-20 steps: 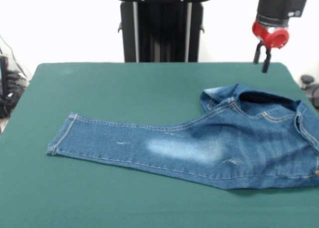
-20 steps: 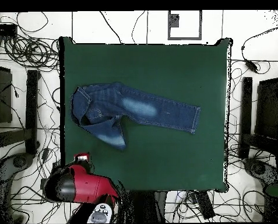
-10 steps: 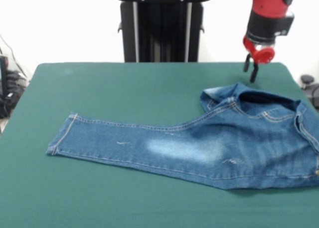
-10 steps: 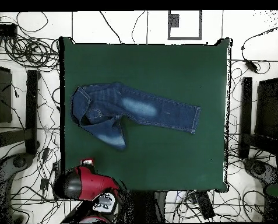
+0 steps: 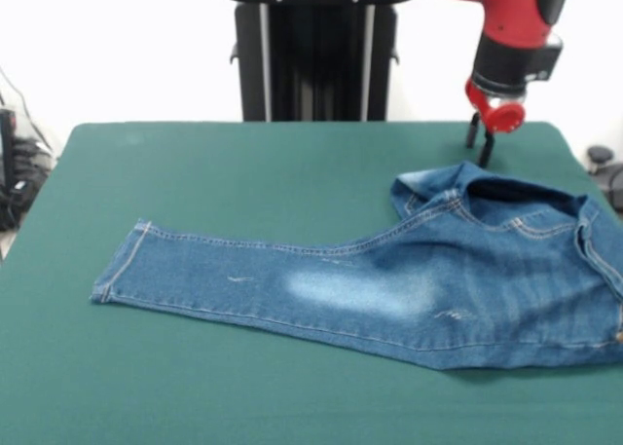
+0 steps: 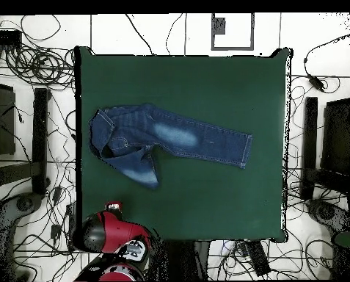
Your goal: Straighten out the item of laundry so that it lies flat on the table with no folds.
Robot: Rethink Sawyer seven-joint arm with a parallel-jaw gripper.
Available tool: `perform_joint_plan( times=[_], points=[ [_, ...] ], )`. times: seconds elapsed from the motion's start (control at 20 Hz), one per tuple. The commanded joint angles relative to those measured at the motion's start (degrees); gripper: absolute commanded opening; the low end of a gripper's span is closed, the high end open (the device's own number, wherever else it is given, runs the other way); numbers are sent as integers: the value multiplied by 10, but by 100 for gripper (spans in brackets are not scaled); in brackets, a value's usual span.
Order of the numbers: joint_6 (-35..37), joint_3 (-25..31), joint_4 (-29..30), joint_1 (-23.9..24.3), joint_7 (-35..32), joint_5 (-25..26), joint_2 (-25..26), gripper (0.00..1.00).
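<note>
We log the jeans (image 5: 409,275) lying on the table (image 5: 243,163), one leg stretched out flat, its hem at the left; the other leg is folded over the waist end at the right. Beyond that fold hangs the gripper (image 5: 479,145), fingers slightly parted, holding nothing, clear of the denim.

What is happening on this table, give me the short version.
A red and black robot arm is working on a pair of blue jeans lying on the green table. One leg lies stretched out; the other is folded over at the waist end. The gripper hangs above the table just behind that folded part, holding nothing and not touching the denim. Nothing is straightened yet.
</note>
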State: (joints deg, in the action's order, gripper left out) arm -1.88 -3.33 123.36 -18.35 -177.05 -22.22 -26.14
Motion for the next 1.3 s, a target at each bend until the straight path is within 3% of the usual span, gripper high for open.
perform_joint_plan(
  times=[0.05, 0.6, 0.75, 1.0, 1.3],
  points=[
    [-57, 47, -36, 23, -83, -24, 65, 100],
    [-54, 49, -23, 29, -82, -16, 51, 100],
    [-27, 45, 9, 21, -85, -18, 3, 100],
    [70, 6, 60, -19, -85, -30, -119, 100],
    [162, -51, 59, -55, -82, -26, -192, 100]
  ],
)
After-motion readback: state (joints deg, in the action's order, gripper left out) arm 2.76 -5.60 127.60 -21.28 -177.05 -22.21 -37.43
